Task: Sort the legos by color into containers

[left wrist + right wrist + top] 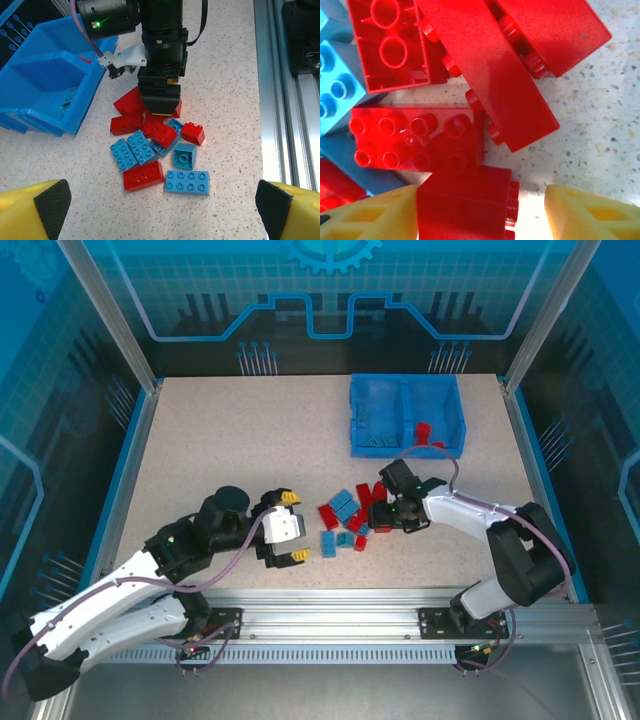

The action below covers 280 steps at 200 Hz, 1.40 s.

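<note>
A pile of red and light blue legos lies on the table in front of the blue bin. The bin's left container holds blue bricks and its right container holds red bricks. My right gripper is down in the pile, its jaws astride a red brick. The left finger touches that brick; a gap remains at the right finger. My left gripper hovers wide open and empty just short of a blue eight-stud brick and a red brick.
The bin's corner shows at the left of the left wrist view, close to the pile. The right arm stands over the pile's right side. An aluminium rail runs along the table's near edge.
</note>
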Tool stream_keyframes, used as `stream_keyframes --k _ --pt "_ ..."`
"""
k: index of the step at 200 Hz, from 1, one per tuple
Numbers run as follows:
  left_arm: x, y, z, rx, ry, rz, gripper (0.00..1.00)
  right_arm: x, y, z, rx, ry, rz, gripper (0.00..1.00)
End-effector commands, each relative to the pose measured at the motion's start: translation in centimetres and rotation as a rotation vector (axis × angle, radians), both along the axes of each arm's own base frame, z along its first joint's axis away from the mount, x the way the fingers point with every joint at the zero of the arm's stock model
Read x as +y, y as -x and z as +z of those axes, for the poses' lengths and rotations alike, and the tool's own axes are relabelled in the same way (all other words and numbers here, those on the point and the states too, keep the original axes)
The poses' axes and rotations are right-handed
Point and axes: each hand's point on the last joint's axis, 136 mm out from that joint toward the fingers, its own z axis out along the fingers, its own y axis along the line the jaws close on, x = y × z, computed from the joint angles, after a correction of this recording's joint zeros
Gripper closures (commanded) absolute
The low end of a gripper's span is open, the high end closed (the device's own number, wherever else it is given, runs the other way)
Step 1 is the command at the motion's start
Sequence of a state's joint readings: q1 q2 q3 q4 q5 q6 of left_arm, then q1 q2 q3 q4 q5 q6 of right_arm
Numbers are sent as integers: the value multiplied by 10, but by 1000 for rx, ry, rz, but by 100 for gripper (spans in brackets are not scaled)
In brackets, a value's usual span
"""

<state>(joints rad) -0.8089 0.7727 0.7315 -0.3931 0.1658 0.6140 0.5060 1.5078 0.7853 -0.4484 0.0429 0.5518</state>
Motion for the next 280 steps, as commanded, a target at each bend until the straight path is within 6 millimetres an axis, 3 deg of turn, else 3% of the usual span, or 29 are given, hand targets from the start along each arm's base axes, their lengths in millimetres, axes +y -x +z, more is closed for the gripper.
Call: stream_keyframes --k 1,25,44,64,88,107,111,122,150,174,206,248,280 --pt "0 4 -5 -11 -18 -34 1 5 1 -8 10 -7 -12 39" --pt "2 3 -4 -32 -18 -31 1 -2 2 -9 10 24 -29 51" --pt "3 3 -3 -47 -13 -28 1 -7 1 5 -27 31 -46 59" --pt "4 2 1 -70 1 -17 1 -16 -2 34 -119 34 -79 60" --pt "7 0 8 -110 23 -4 1 -26 -14 87 -292 54 -110 60" --pt "9 -4 19 -151 60 27 1 -40 -32 131 -449 88 -147 60" --pt "11 -5 21 -160 70 37 1 -42 -41 149 -499 85 -160 60" --pt "13 -8 28 -181 96 65 1 -52 -60 172 -568 96 -187 60" --pt "21 -17 39 -204 140 135 1 -87 -122 203 -629 99 -288 61" --pt "26 -21 41 -189 149 175 1 -113 -178 198 -617 139 -358 61" --pt "32 -24 39 -187 134 202 1 -139 -237 164 -539 198 -439 62" --pt "35 -29 38 -192 140 231 1 -163 -273 105 -399 241 -505 59" --pt "38 -38 40 -166 173 289 1 -164 -288 94 -363 251 -501 42"
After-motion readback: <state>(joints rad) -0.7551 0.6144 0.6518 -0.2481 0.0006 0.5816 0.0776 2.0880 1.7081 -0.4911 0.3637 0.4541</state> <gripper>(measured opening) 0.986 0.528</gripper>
